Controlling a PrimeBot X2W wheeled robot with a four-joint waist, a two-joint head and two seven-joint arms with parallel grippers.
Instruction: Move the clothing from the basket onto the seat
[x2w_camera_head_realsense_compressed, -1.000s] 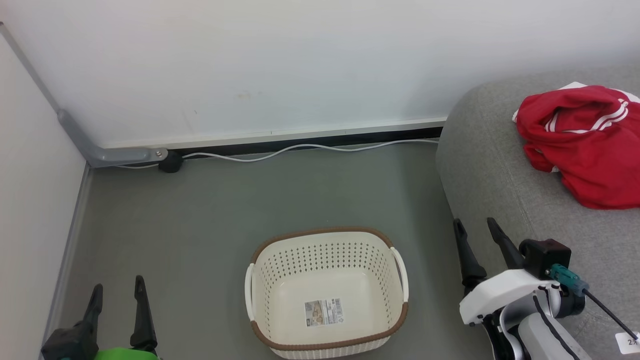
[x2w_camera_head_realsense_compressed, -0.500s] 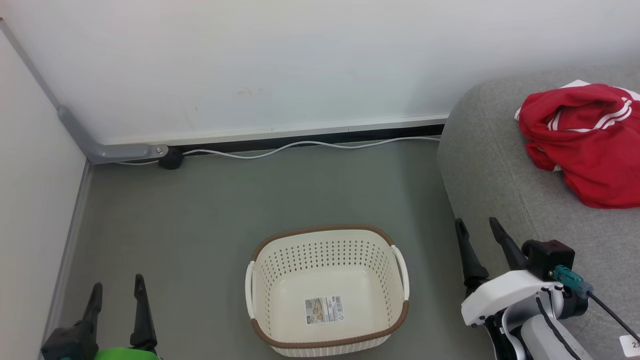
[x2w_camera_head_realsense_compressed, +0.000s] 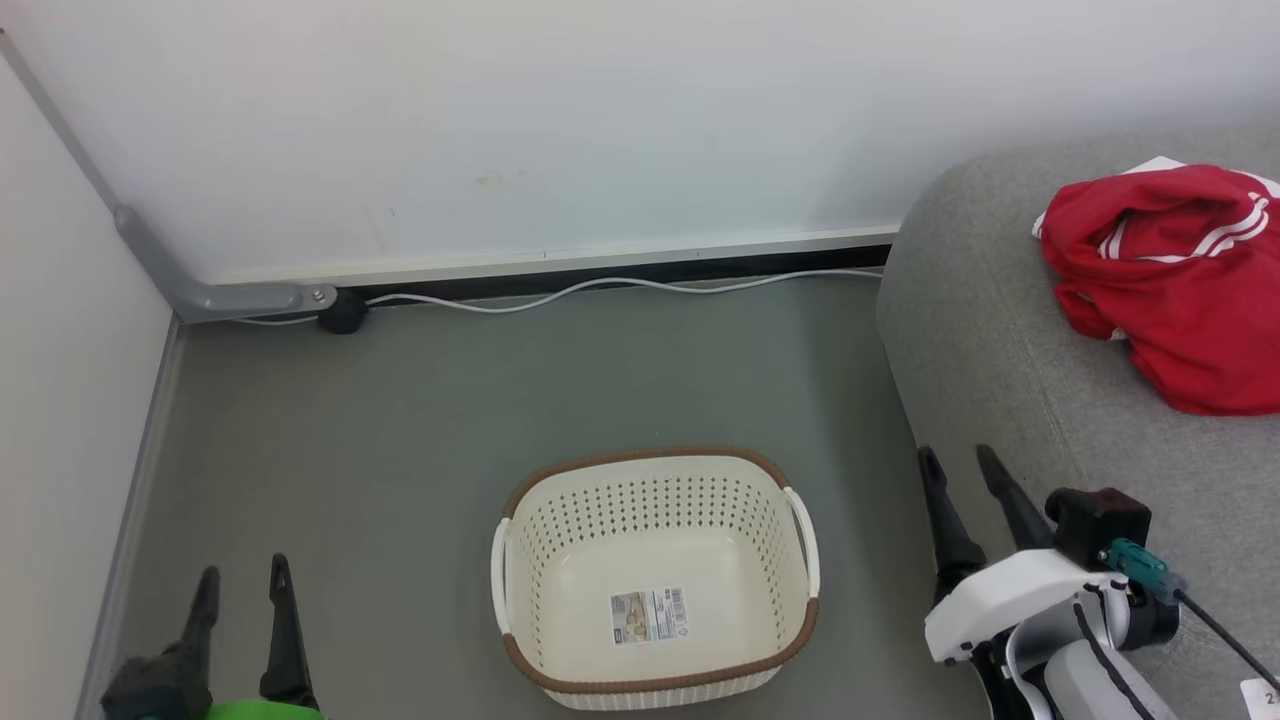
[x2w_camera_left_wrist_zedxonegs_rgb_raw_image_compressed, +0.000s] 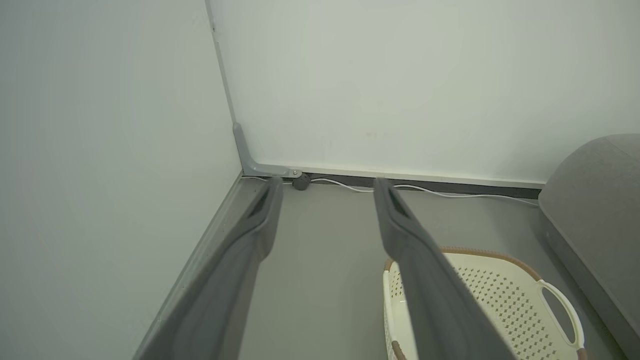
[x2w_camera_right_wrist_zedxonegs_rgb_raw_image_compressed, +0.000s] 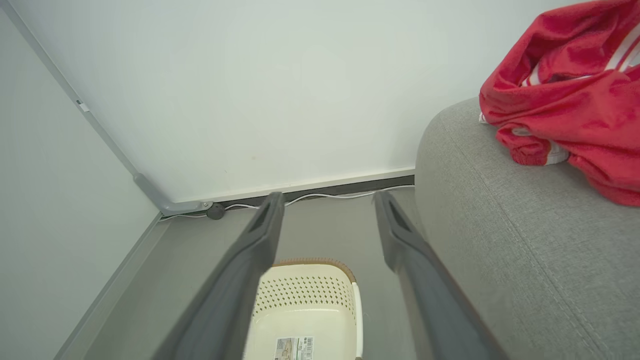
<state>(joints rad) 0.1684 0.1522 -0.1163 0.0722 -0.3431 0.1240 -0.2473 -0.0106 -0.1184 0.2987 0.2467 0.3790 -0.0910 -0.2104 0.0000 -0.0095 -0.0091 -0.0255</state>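
Head view, fingers first: left gripper (x2w_camera_head_realsense_compressed: 243, 570) and right gripper (x2w_camera_head_realsense_compressed: 957, 455) both spread, gripping nothing. Between them, basket (x2w_camera_head_realsense_compressed: 640, 458) on the floor (x2w_camera_head_realsense_compressed: 400, 450), long axis side to side, label (x2w_camera_head_realsense_compressed: 648, 616) inside. Clothing (x2w_camera_head_realsense_compressed: 1180, 290) crumpled on the seat (x2w_camera_head_realsense_compressed: 1000, 330), stretching diagonally toward the right edge. Right wrist view catches its ribbed cuff (x2w_camera_right_wrist_zedxonegs_rgb_raw_image_compressed: 530, 152); left wrist view gets basket and seat end.

1. clothing (x2w_camera_head_realsense_compressed: 1170, 280): bright red soft garments with thin white stripes, crumpled in one heap on top of the seat.
2. seat (x2w_camera_head_realsense_compressed: 980, 330): light grey upholstered sofa, rounded end, beside the basket.
3. basket (x2w_camera_head_realsense_compressed: 640, 458): cream perforated plastic, brown rim, two white handles; upright on the floor (x2w_camera_head_realsense_compressed: 400, 420), paper label (x2w_camera_head_realsense_compressed: 648, 615) on its bare bottom.
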